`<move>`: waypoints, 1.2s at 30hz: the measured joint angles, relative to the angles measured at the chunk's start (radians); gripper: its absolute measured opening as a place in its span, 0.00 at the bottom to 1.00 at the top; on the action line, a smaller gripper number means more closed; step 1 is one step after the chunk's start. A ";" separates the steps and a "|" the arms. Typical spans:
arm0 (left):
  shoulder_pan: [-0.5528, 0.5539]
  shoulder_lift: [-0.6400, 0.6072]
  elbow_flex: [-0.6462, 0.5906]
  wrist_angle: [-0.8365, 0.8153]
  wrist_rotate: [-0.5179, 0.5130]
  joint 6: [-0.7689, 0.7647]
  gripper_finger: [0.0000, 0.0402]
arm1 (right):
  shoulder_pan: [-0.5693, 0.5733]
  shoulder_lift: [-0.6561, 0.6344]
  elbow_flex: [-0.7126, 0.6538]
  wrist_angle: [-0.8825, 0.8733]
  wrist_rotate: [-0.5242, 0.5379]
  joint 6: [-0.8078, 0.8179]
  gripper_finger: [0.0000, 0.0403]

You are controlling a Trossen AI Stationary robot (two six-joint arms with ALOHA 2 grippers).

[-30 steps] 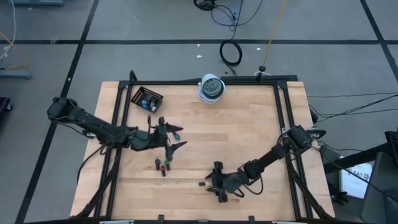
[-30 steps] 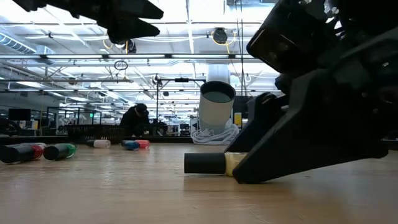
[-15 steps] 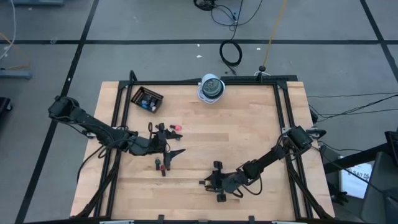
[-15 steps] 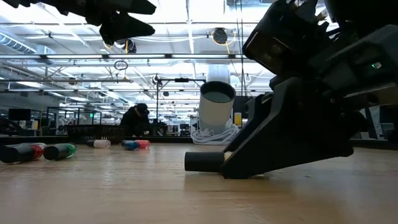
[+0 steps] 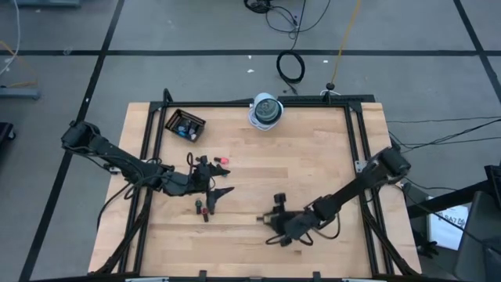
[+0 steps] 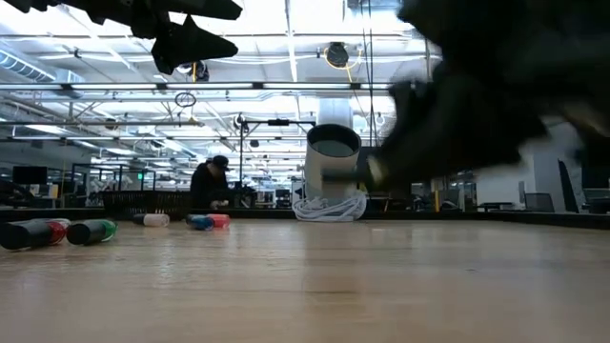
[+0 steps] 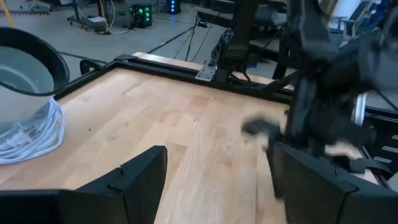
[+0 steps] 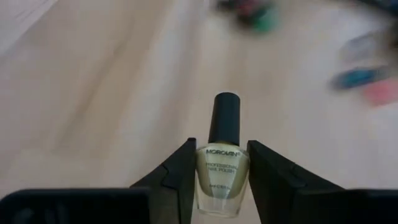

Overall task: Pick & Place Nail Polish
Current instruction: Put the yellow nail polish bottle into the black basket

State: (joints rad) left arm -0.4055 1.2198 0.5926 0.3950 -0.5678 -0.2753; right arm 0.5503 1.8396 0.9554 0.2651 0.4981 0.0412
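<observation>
My right gripper (image 5: 272, 222) is shut on a pale yellow nail polish bottle (image 8: 219, 174) with a black cap, near the table's front middle. It shows blurred and raised in the low view (image 6: 496, 95). My left gripper (image 5: 216, 177) is open and empty left of centre, its fingers apart in the left wrist view (image 7: 217, 186). A pink bottle (image 5: 222, 160) lies by its far finger. A red and a green bottle (image 5: 203, 207) lie on their sides just nearer. The black tray (image 5: 185, 125) stands at the far left with bottles in it. My right gripper pinches the yellow bottle's glass body (image 8: 202, 177) between its two fingers (image 8: 180, 171), one on each side. The black cap (image 8: 225, 118) points away from the gripper, past the fingertips. In the low view the gripper is off the tabletop, and nothing lies under it.
A white cup on a coil of white cable (image 5: 266, 110) stands at the far edge. In the low view the red and green bottles (image 6: 57, 232) and further small bottles (image 6: 205, 221) lie at the left. A person (image 6: 208, 183) shows in the room behind.
My right gripper has risen from the table with the yellow bottle and gone a little toward the far edge. The bottle lay on its side on the wood and is now lifted clear. My left gripper has moved slightly toward the near edge, uncovering the pink bottle.
</observation>
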 joint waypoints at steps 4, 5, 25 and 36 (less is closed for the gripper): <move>0.000 0.000 0.000 0.003 0.000 0.011 0.70 | -0.024 -0.091 0.001 -0.066 0.176 -0.125 0.27; 0.000 0.000 0.000 0.003 0.000 0.013 0.70 | -0.033 -0.105 0.001 -0.070 0.203 -0.167 0.27; 0.189 -0.001 0.000 0.053 -0.059 0.060 0.70 | -0.369 -0.143 0.002 -0.038 0.265 -0.534 0.27; 0.411 -0.001 0.000 0.087 -0.061 0.258 0.70 | -0.559 -0.142 0.002 0.020 -0.654 -0.347 0.27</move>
State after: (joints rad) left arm 0.0058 1.2190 0.5926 0.4824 -0.6285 -0.0169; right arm -0.0084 1.6974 0.9577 0.2856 -0.1556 -0.3059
